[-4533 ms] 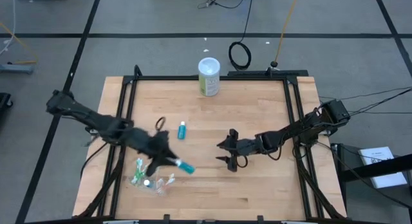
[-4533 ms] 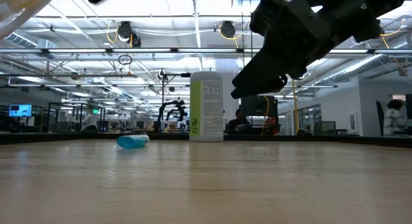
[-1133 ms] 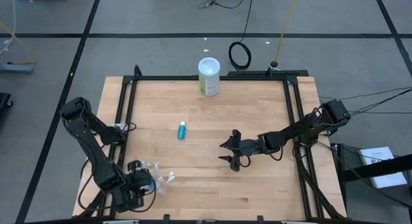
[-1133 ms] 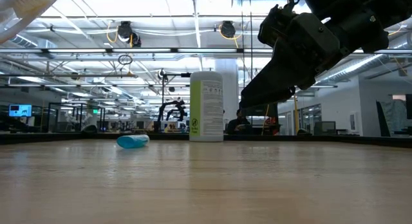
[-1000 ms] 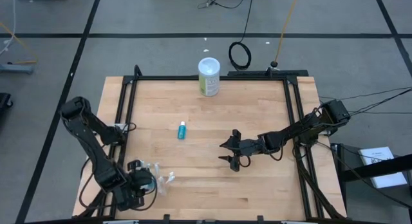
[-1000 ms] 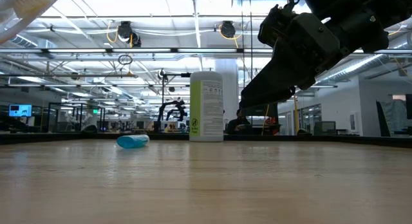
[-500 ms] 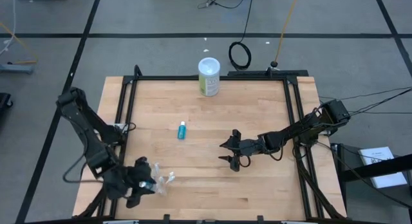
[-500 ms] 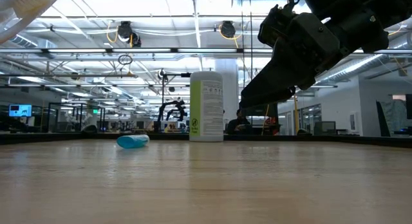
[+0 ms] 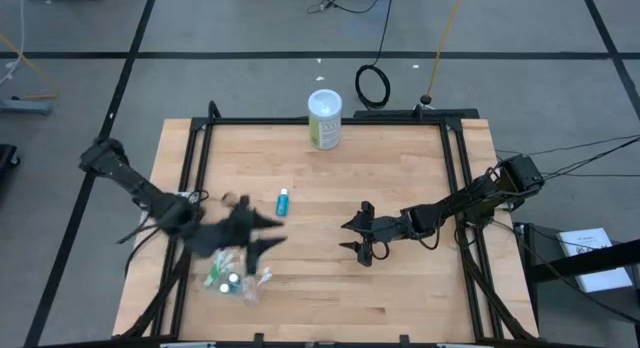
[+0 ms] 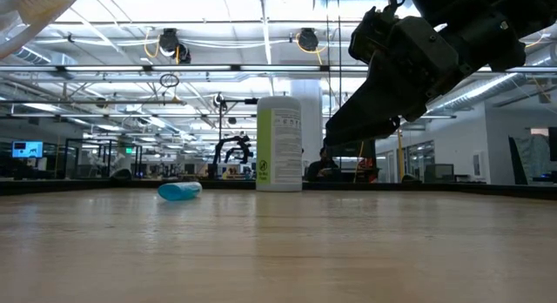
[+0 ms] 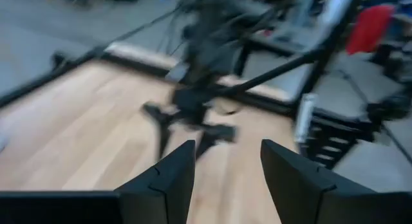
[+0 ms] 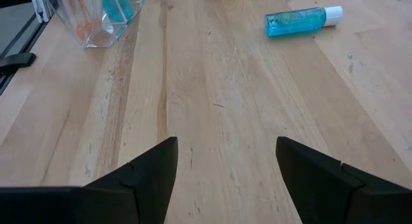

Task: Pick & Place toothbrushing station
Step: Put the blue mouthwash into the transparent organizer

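A small clear cup (image 9: 238, 280) stands near the table's near-left corner; toothbrushes and two teal tubes are inside it. The right wrist view shows the cup (image 12: 96, 21) with an orange toothbrush and a teal tube in it. Another teal tube with a white cap (image 9: 283, 201) (image 12: 301, 21) lies on its side on the wood, left of centre. My left gripper (image 9: 270, 236) hangs in the air just beyond the cup, open and with nothing between its fingers (image 11: 222, 169). My right gripper (image 9: 357, 238) waits right of centre, open and with nothing in it (image 12: 225, 166), pointing toward the cup.
A tall white-and-green canister (image 9: 324, 118) stands at the middle of the table's far edge. A black frame (image 9: 190, 178) runs along the table's sides. Bare wood lies between the two grippers and along the near edge on the right.
My left gripper has risen from beside the cup at the near-left edge and swung toward the table's middle and far side. It has tipped up from pointing steeply down to almost level. The cup with its contents stays where it was.
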{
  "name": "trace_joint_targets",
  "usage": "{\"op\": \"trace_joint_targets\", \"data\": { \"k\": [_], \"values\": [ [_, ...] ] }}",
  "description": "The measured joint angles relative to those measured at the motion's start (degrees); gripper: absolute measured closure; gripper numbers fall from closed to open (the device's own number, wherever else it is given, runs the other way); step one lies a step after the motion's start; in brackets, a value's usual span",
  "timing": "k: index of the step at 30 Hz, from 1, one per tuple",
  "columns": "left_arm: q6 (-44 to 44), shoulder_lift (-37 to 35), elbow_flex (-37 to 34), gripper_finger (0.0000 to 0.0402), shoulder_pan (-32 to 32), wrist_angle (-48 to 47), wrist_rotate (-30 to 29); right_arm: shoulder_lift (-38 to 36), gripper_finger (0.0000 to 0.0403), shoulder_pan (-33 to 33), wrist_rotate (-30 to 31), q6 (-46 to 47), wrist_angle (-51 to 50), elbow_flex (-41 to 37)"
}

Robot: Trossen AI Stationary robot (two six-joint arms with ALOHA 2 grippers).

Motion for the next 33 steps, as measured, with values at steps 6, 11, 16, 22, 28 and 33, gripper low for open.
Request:
{"op": "trace_joint_targets", "data": {
  "k": [6,11,16,22,28,33],
  "values": [
    [-13.34,1.57,0.00,0.0217,18.21,-13.70,8.85,0.00,0.0149,0.00,0.00,0.00,0.43,0.00],
    [-17.80,6.26,0.00,0.0217,32.80,-23.15,19.28,0.00,0.0149,-0.01,0.00,0.00,0.88,0.00],
    [-14.05,14.01,0.00,0.0192,43.48,-23.46,31.40,0.00,0.0149,0.00,0.01,0.00,0.89,0.00],
    [-11.44,21.89,0.00,0.0144,55.33,-23.56,46.22,0.00,0.0149,-0.01,0.01,0.02,1.11,0.00],
    [-11.17,28.28,0.00,0.0139,59.09,-23.94,51.14,0.00,0.0149,0.01,0.00,0.66,1.09,0.00],
    [-10.17,31.46,0.00,0.0159,58.86,-24.42,53.04,0.00,0.0149,0.01,-0.01,0.46,1.07,0.00]
  ]
}}
